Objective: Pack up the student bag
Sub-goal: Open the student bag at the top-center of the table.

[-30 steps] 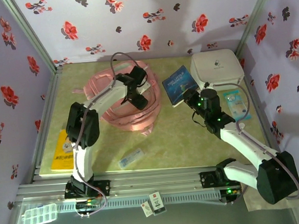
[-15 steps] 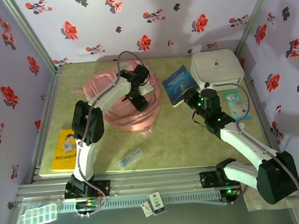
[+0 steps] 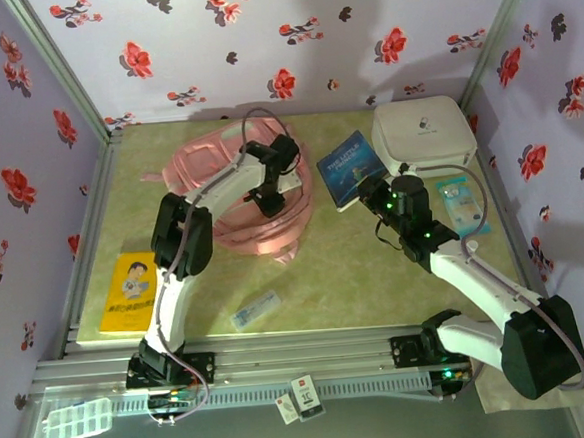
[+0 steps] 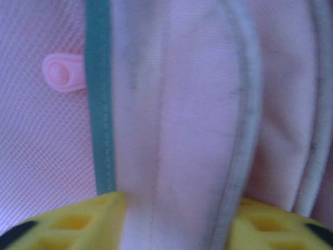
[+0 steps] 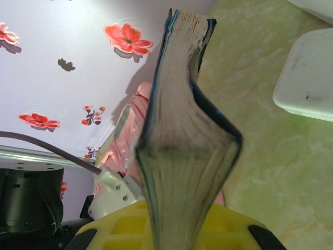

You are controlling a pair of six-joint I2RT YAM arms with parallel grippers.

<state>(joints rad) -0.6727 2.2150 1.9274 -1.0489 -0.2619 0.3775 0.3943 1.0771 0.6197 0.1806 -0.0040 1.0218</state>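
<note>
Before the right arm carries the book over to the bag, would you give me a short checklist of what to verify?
1. Hold of the right gripper on the blue book: ok, clamped between the fingers.
2. Hold of the left gripper on a fold of the student bag: not yet, still closing.
3. Bag mouth open wide enough for the book: cannot tell.
4. Book apart from the white case: ok.
5. Route into the bag free of the left arm: cannot tell.
</note>
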